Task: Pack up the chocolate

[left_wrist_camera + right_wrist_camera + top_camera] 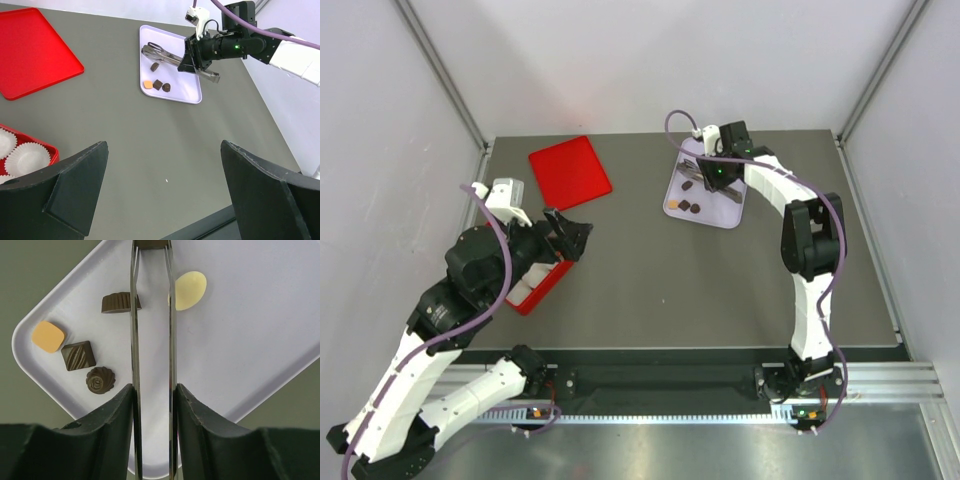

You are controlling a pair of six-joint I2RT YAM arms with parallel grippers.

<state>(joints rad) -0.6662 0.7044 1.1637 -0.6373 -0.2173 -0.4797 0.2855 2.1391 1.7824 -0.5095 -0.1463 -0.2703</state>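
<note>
Clenching tongs [134,340], right end effector [152,390] overlooks ridged brown chocolate [78,355]; left end effector [162,145] released.

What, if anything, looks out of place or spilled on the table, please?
Nothing stands out. The chocolates sit on the lavender tray, none spilled; the right gripper holds the tongs over it; the red lid lies flat near the open box.

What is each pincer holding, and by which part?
Right pincer: shut on the tongs, clamping both arms behind the tips; a brown chocolate shows between the tips. Left pincer: open, holding nothing.
</note>
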